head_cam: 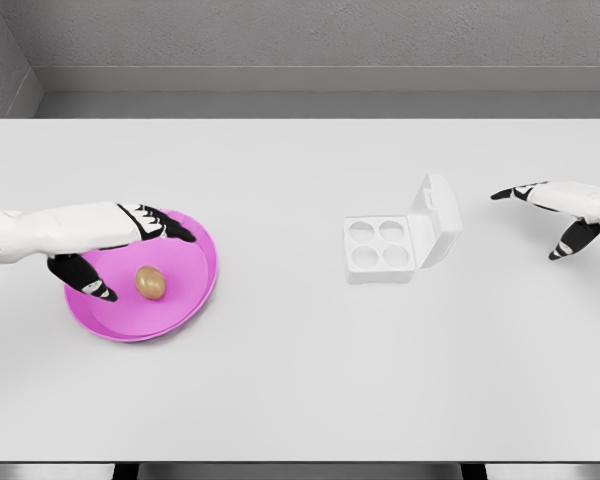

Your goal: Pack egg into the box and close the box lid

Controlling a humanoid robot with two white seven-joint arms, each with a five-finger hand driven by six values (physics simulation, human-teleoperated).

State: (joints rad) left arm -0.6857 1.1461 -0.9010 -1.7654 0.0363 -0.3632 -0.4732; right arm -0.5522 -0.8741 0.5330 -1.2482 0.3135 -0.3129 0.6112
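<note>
Left robot hand (115, 250) hangs over the pink plate (195, 290), with its fingers spread wide and nothing in them. One dark fingertip points out over the far side of the plate, and the thumb reaches down on the near side. The brown egg (150, 283) lies between them on the plate, just beside the thumb, but nothing touches it. I think the hand is spread like that so it can come down around the egg and close on it.

The egg sits in the low middle of the plate, and I guess the raised rim keeps it from rolling off onto the white surface (300, 390).

The white box (398, 238) is well apart from the plate, to the right of it. Its lid stands up and leans back, so all four round cups are free. None has an egg in it yet. The lid must be up so the egg can go in first.

The right robot hand (565, 215) is on the far side of the box, near the lid. Its fingers are open too, and it holds nothing. Maybe it waits there to push the lid down later.

I can see no words or labels on anything.
</note>
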